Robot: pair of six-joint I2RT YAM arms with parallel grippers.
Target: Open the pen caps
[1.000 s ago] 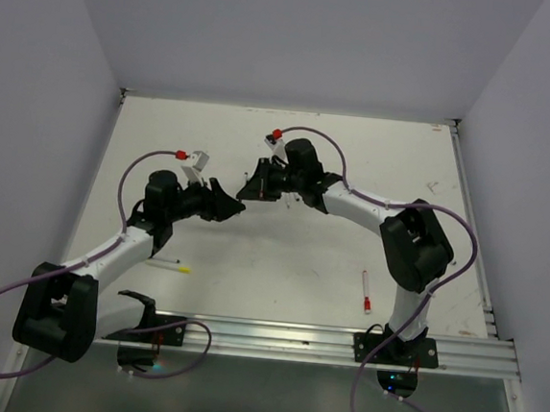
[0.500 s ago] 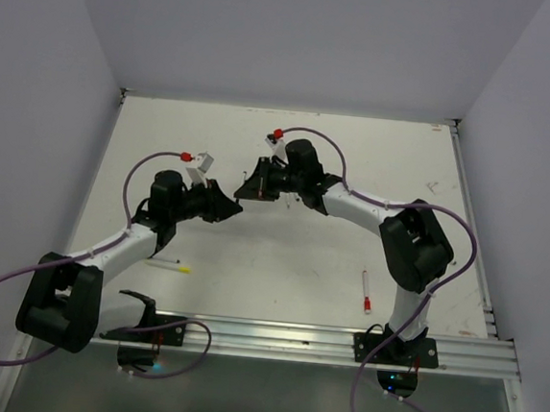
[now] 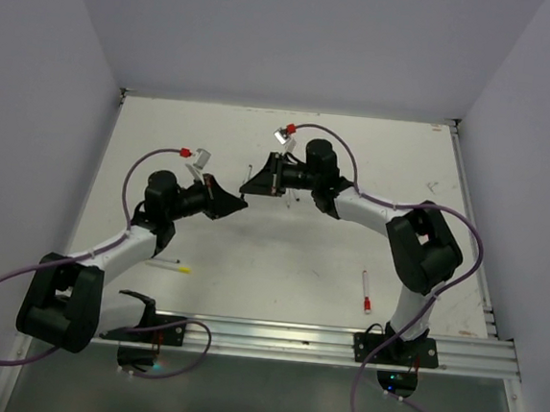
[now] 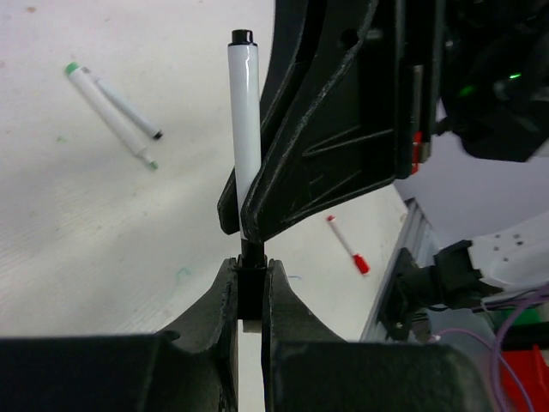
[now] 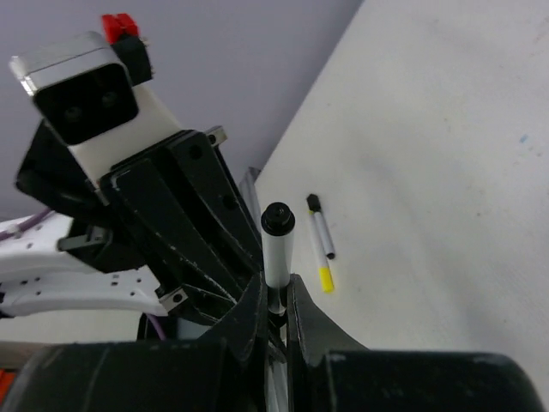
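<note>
Over the middle of the white table (image 3: 280, 255), held clear of its surface, the two arms meet tip to tip with one white pen (image 4: 244, 129) gripped between them.

The left gripper (image 4: 250, 276) has its two fingers pressed tight against the black cap (image 4: 250, 290) at one end of that pen, with no gap on either side. The right gripper (image 5: 276, 296) is clamped just as tightly around the pen's white shaft, right beside the cap, so the fingertips of the two grippers are almost touching. The rest of the shaft sticks out past the right gripper and ends in a small black plug (image 4: 242, 36).

In the left wrist view, a thin dark section shows between the white shaft and the cap. It is not possible to tell whether the cap has come free.

Other pens lie flat on the table:
- One with a yellow cap (image 3: 185, 270) is near the left arm.
- One with a red cap (image 3: 367, 303) is near the right arm's base.
- A pair beyond the grippers lie close together, one of them with a green cap (image 4: 73, 69).
</note>
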